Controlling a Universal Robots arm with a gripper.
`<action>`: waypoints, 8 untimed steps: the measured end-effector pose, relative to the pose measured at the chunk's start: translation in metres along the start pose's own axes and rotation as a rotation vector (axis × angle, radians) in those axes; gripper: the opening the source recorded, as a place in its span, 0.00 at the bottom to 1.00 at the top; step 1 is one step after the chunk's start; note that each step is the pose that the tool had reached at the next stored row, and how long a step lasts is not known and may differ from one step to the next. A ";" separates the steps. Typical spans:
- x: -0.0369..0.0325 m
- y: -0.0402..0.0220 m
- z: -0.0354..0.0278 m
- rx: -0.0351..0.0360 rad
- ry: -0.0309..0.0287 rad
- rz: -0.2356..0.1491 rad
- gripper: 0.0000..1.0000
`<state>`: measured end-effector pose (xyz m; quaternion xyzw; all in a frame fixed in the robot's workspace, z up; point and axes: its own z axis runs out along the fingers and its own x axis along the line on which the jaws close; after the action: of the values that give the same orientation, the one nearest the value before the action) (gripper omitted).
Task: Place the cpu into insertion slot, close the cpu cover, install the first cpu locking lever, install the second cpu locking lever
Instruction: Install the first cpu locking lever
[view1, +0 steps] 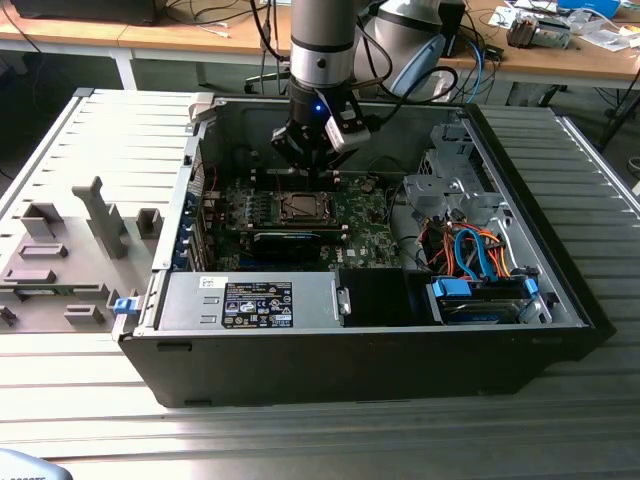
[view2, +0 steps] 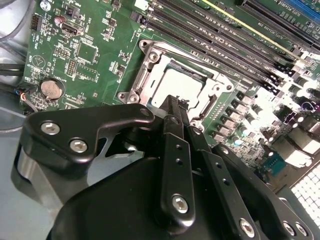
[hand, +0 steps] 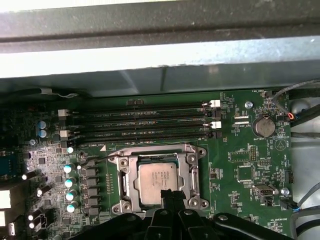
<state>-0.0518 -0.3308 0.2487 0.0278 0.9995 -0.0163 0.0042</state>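
We see the claw (view1: 306, 158) hanging inside the open computer case (view1: 560, 290), just above the circuit board (view1: 370, 235). Directly under its tips sits the socket (hand: 158, 177), with the chip (hand: 158, 181) lying flat in it and the cover frame (hand: 192, 172) folded down around the chip. In the first wrist view, the memory slots (hand: 145, 122) run side by side just beyond the socket, between it and the case wall. The coin battery (hand: 263, 127) lies on the board well off to one side of the claw.

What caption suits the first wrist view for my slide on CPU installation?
Black gripper poised at the silver-grey square cpu seated in the socket, its silvery metal cover frame down around it.
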 end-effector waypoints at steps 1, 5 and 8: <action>0.0000 0.0000 -0.0003 0.0001 0.0001 0.000 0.11; 0.0000 -0.0001 -0.0009 0.0002 0.0001 0.000 0.11; 0.0001 0.0000 -0.0011 0.0000 0.0000 0.000 0.11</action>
<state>-0.0520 -0.3308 0.2498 0.0278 0.9995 -0.0163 0.0042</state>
